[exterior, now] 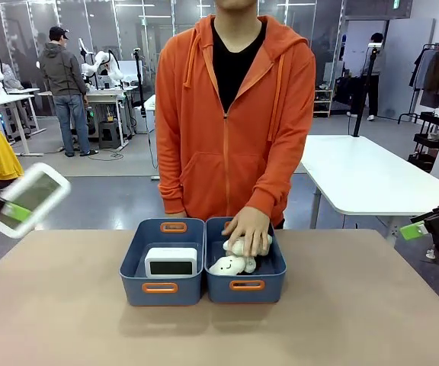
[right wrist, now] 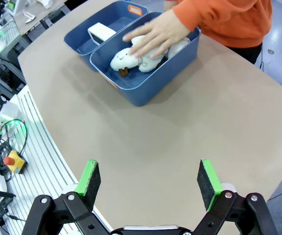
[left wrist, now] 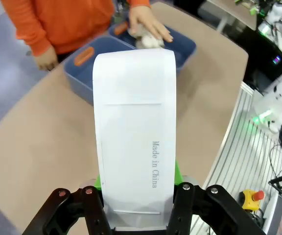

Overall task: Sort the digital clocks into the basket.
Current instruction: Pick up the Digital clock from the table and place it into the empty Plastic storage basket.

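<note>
One digital clock [exterior: 29,200], white with a dark grey screen, hangs tilted above the table's left edge, and my left gripper [exterior: 12,210] is shut on it. In the left wrist view its narrow white side [left wrist: 133,127] stands up between my left gripper's [left wrist: 138,196] green pads. A second digital clock [exterior: 171,261] lies in the basket [exterior: 136,293], the left of two blue bins at the table's middle. It also shows in the right wrist view, where the clock [right wrist: 101,32] sits inside the basket [right wrist: 80,36]. My right gripper [right wrist: 150,178] is open over bare tabletop at the right edge [exterior: 421,227].
The right blue bin [exterior: 269,291] holds small white plush toys [exterior: 227,265]. A person in an orange hoodie stands at the far side with a hand [exterior: 248,229] pressed on the toys. Bare table lies in front of and beside both bins.
</note>
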You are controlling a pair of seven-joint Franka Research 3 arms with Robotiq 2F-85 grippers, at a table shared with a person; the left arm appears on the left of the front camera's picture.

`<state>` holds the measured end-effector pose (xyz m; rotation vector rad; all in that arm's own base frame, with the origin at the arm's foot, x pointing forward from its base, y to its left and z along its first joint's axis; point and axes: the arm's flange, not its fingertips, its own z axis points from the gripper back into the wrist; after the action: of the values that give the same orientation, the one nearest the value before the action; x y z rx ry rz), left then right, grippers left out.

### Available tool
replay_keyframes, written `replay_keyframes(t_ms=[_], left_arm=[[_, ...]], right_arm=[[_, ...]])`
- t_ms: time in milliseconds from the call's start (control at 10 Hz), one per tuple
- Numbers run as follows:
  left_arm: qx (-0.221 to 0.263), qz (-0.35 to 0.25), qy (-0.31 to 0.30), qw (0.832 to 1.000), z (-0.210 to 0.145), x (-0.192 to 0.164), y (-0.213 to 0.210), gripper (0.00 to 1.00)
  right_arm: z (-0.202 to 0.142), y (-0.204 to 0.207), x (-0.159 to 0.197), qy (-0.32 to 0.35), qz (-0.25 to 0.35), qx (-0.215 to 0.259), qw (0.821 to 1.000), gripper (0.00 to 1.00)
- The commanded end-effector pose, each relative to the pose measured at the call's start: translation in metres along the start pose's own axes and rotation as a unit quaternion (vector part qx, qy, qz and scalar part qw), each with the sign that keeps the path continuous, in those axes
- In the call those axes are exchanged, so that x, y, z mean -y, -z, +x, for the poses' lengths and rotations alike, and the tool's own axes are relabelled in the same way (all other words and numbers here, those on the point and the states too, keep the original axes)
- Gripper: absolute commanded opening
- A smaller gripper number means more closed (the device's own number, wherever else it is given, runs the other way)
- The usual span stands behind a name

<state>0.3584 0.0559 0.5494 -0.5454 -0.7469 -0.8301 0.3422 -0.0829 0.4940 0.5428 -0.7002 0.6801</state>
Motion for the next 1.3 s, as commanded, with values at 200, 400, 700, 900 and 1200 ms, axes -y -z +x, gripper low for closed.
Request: replay_keyframes(t_ms=[200,400,700,900,1200], left_arm=[[0.072,0.016,-0.019,0.997,-0.007,-0.009,-0.027,0.00],[0.029,0.004,-0.028,0.999,0.013,0.011,0.031,0.00],[-0.067,0.113,-0.008,0.991,0.033,0.057,0.167,0.00],[-0.111,0.145,-0.005,0.983,0.030,0.075,0.232,0.00],[-0.114,0.200,-0.038,0.972,0.048,0.080,0.311,0.00]], right_arm=[[-0.001,0.000,-0.002,-0.001,0.005,-0.004,1.000,1.00],[-0.001,0.000,-0.002,-0.001,0.005,-0.004,1.000,1.00],[-0.001,0.000,-0.002,-0.001,0.005,-0.004,1.000,1.00],[-0.001,0.000,-0.002,-0.001,0.005,-0.004,1.000,1.00],[-0.001,0.000,-0.002,-0.001,0.005,-0.004,1.000,1.00]])
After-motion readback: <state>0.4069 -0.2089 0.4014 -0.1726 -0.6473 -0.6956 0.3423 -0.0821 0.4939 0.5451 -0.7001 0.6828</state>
